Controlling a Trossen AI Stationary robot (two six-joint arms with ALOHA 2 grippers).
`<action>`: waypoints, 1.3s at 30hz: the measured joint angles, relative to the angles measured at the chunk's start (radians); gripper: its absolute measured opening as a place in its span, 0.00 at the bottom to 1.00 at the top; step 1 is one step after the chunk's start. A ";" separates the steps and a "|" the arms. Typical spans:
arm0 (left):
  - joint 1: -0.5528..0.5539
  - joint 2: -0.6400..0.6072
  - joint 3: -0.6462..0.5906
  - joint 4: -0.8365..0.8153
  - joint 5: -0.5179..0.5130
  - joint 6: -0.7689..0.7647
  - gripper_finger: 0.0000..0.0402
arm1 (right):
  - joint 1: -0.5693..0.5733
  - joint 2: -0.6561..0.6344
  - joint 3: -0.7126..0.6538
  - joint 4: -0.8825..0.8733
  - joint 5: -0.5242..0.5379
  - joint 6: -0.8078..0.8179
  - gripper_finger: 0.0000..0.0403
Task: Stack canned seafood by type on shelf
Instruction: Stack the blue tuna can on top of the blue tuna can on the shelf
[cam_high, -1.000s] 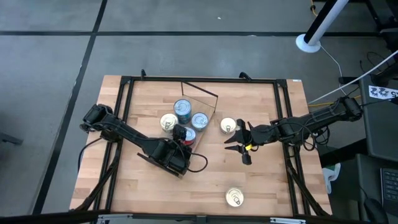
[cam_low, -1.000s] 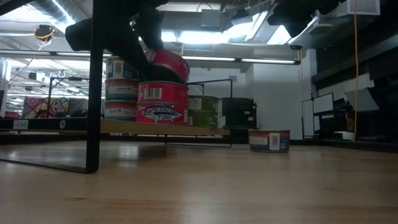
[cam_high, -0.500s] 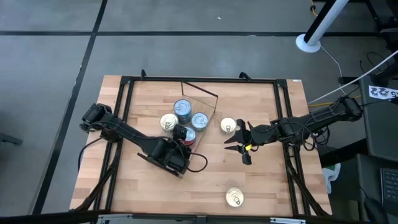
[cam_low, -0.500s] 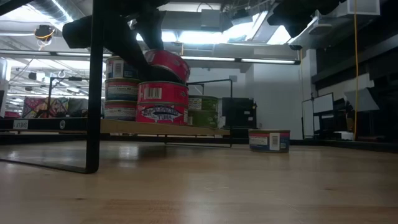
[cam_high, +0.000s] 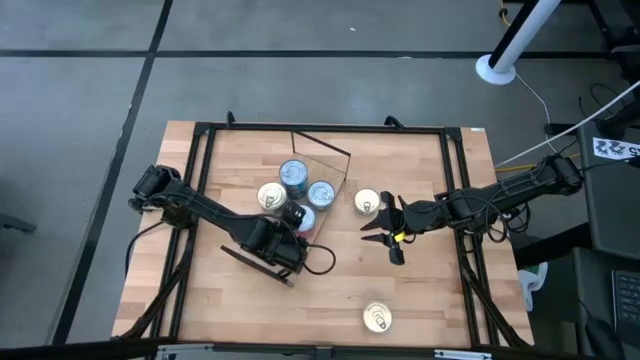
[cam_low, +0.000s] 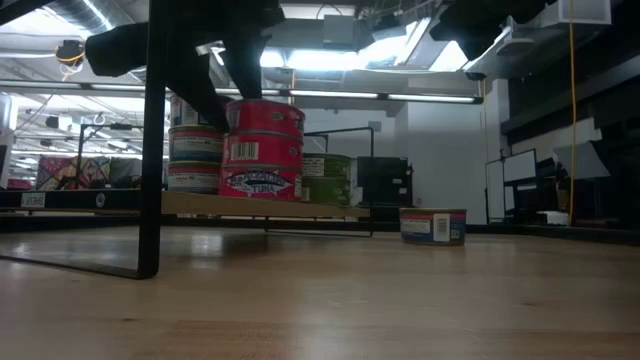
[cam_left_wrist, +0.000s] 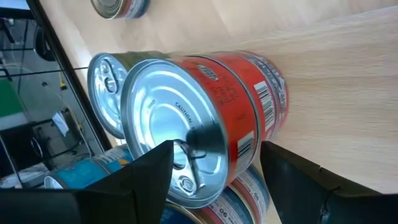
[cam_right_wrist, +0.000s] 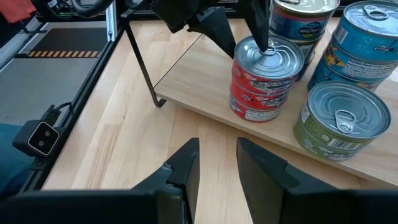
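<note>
- At the shelf (cam_right_wrist: 199, 84), noted the left gripper (cam_high: 296, 216) reaching down over the edge nearest the right arm.
- Found its fingers (cam_left_wrist: 143, 180) part open just above the top red tin (cam_low: 265, 117).
- Confirmed that the top red tin sits level and square on the two lower red tins (cam_low: 262, 165), lid up, pull tab showing.
- Recorded, just behind the red stack, a stack of blue-labelled tins (cam_low: 195, 145); counted two silver tops (cam_high: 293, 173) in the high view.
- Observed a gold-lidded tin (cam_high: 270, 197) beside those on the shelf, close to the left arm.
- Logged a green-labelled tin (cam_right_wrist: 339, 121) on the shelf next to the red stack, standing apart from it.
- Located the right gripper (cam_right_wrist: 217, 143) above the surface (cam_high: 420, 290), off the shelf and facing the red stack.
- Saw its fingers (cam_right_wrist: 186, 162) set a narrow gap apart, holding nothing.
- Marked one loose tin (cam_high: 367, 203) upright on the surface, just beside the right gripper and between it and the shelf.
- Marked another gold-lidded loose tin (cam_high: 377, 317) well apart, near the front edge of the surface.
</note>
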 joint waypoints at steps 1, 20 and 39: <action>0.000 0.000 0.000 0.000 0.000 0.000 0.59 | 0.000 0.000 0.000 0.000 0.000 0.000 0.26; 0.000 -0.149 0.001 -0.022 -0.017 -0.087 0.59 | 0.000 0.000 0.000 -0.156 0.018 -0.001 0.26; 0.000 -0.385 0.001 -0.026 -0.020 -0.150 0.59 | 0.000 0.003 0.000 -0.158 0.172 -0.001 0.51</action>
